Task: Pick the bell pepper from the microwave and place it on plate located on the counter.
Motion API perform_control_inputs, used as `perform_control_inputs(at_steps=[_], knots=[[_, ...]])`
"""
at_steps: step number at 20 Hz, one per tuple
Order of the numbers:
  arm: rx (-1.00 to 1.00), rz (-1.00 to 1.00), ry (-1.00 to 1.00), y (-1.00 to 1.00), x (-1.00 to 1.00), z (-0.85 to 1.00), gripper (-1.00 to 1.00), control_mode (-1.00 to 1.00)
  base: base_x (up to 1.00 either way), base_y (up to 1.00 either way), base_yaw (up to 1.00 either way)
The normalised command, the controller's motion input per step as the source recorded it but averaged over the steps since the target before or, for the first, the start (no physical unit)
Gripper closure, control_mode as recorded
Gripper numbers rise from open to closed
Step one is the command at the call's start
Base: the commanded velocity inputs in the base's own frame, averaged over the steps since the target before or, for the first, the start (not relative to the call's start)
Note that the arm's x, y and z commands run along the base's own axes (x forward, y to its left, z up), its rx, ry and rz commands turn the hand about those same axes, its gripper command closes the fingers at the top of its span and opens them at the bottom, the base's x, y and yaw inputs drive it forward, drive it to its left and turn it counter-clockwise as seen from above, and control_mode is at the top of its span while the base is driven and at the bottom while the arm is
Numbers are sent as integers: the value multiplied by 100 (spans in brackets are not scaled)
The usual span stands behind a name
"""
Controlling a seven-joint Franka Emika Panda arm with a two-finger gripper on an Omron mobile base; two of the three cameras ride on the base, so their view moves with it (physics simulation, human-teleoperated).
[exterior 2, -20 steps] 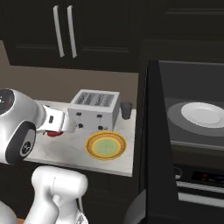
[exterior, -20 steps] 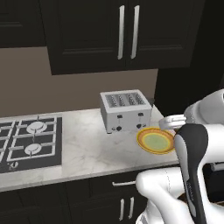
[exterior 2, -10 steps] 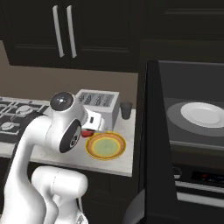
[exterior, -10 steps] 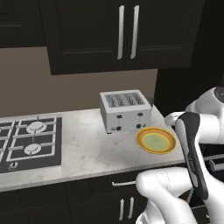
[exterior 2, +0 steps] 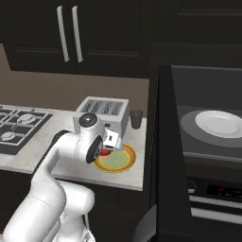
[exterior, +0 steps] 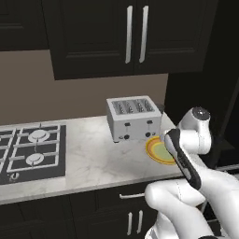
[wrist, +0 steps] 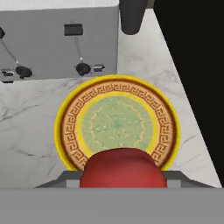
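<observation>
Bell pepper (wrist: 123, 168) sits clamped between the jaws of the gripper (exterior 2: 108, 147), a lumpy red lump at the bottom of the hand view, so the pick from the microwave (exterior 2: 203, 142) appears done. Just ahead of and below the jaws lies the plate (wrist: 117, 124), orange-yellow rim with a pale green centre, resting on the marbled worktop (exterior: 93, 161). Beyond the plate from the jaws stands a grey toaster (wrist: 57, 39), with a dark cup (wrist: 132, 15) beside it. In the right base view the pepper hangs at the plate's near-left rim, not yet over the centre. What is left, as I judge it: carry the pepper a little further forward over the green middle, lower it, and let the jaws part. A white plate (exterior 2: 221, 124) rests inside the microwave, well off to the jaws' right.
</observation>
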Motion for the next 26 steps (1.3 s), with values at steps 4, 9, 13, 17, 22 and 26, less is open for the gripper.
perform_control_inputs(at_steps=[4,9,13,17,22,26], knots=[[0,0,18,-12,99,-64,100,-100,0,0,0],[0,0,8,-10,54,-41,100,-100,0,0,0],[0,-1,0,4,0,0,100,-100,0,0,0],[0,0,0,0,0,0,-100,-100,0,0,0],[0,0,0,0,0,0,-100,-100,0,0,0],[0,0,0,0,0,0,-100,-100,0,0,0]])
